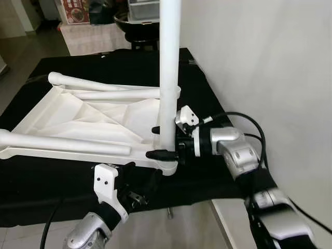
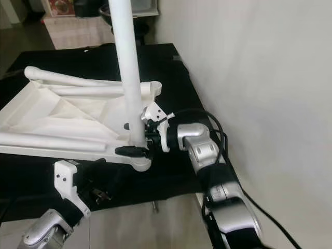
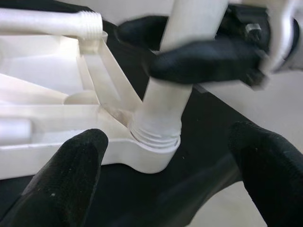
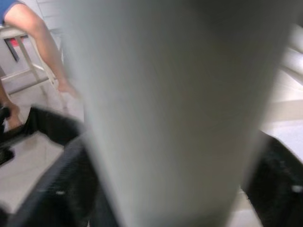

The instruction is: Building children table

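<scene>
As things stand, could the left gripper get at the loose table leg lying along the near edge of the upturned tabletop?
Probably yes. The left gripper sits open just below the tabletop edge, and the loose leg lies right above it, unobstructed. The right gripper grips the upright leg off to one side.

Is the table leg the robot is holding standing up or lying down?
Standing up. The white leg rises straight from the corner socket of the upside-down tabletop, with the right gripper clamped around it.

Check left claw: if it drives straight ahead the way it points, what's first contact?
Likely the corner socket of the upturned white tabletop, where the upright leg held by the right claw screws in. The left claw is open and centred on it; depth is unclear.
</scene>
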You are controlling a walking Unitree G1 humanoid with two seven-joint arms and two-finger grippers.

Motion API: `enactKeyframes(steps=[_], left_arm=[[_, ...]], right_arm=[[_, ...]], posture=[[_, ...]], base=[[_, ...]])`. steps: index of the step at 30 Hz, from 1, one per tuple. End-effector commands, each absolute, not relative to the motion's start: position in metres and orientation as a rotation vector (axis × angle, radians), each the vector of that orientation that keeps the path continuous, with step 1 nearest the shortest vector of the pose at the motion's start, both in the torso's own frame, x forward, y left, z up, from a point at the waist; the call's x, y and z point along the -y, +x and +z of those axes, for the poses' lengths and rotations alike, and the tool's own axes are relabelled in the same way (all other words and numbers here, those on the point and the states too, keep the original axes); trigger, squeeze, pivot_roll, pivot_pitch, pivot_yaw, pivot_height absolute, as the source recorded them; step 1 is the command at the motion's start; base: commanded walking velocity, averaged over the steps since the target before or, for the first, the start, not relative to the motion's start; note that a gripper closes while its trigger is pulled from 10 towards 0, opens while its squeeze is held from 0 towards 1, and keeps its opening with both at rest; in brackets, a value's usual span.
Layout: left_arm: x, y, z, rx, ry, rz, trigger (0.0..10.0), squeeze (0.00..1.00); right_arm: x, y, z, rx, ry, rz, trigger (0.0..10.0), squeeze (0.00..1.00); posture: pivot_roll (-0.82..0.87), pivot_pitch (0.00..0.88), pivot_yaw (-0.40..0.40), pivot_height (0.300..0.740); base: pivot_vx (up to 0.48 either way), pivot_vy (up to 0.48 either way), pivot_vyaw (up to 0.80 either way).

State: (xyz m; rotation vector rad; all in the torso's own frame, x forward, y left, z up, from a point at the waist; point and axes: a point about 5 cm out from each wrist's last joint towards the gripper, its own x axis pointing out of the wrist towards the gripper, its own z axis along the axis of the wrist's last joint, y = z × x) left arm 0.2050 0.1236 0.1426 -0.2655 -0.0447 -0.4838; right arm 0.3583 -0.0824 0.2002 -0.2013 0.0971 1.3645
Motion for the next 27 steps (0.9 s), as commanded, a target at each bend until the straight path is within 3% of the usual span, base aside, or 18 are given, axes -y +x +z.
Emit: enactKeyframes(steps=[1, 8, 15, 17, 21, 22, 23, 27], left_arm=[[-0.123, 0.203, 0.14, 0.031, -0.259, -0.48, 10.0, 0.0], [-0.122, 0.201, 0.141, 0.029, -0.262, -0.48, 10.0, 0.0], [-0.121, 0.2, 0.142, 0.029, -0.266, -0.484, 10.0, 0.0], [-0.121, 0.2, 0.142, 0.029, -0.267, -0.484, 10.0, 0.0], [-0.123, 0.2, 0.143, 0.031, -0.267, -0.482, 10.0, 0.0], [-0.123, 0.2, 0.143, 0.031, -0.267, -0.482, 10.0, 0.0], [-0.124, 0.201, 0.143, 0.032, -0.266, -0.482, 10.0, 0.0], [-0.126, 0.204, 0.142, 0.029, -0.26, -0.483, 10.0, 0.0]], right_arm=[[0.07, 0.358, 0.204, -0.074, -0.199, 1.411, 0.0, 0.0], [0.07, 0.356, 0.201, -0.097, -0.172, 1.538, 0.0, 0.0], [0.077, 0.358, 0.191, -0.1, -0.14, 1.467, 0.0, 0.0], [0.08, 0.36, 0.187, -0.111, -0.141, 1.392, 0.0, 0.0], [0.094, 0.37, 0.156, -0.206, -0.143, 0.859, 0.0, 0.0], [0.094, 0.37, 0.156, -0.206, -0.143, 0.859, 0.0, 0.0], [0.098, 0.366, 0.15, -0.187, -0.071, 0.605, 0.0, 0.0], [0.083, 0.335, 0.139, -0.145, -0.024, 0.467, 0.0, 0.0]], posture=[[0.05, 0.098, -0.028, 0.74], [0.05, 0.107, -0.029, 0.74], [0.04, 0.113, -0.027, 0.74], [0.03, 0.118, -0.029, 0.74], [0.02, 0.122, -0.029, 0.74], [0.02, 0.122, -0.029, 0.74], [0.02, 0.121, -0.029, 0.74], [0.01, 0.102, -0.012, 0.74]], base=[[0.0, 0.0, 0.0], [0.0, 0.0, 0.0], [0.0, 0.0, 0.0], [0.0, 0.0, 0.0], [0.0, 0.0, 0.0], [0.0, 0.0, 0.0], [0.0, 0.0, 0.0], [0.0, 0.0, 0.0]])
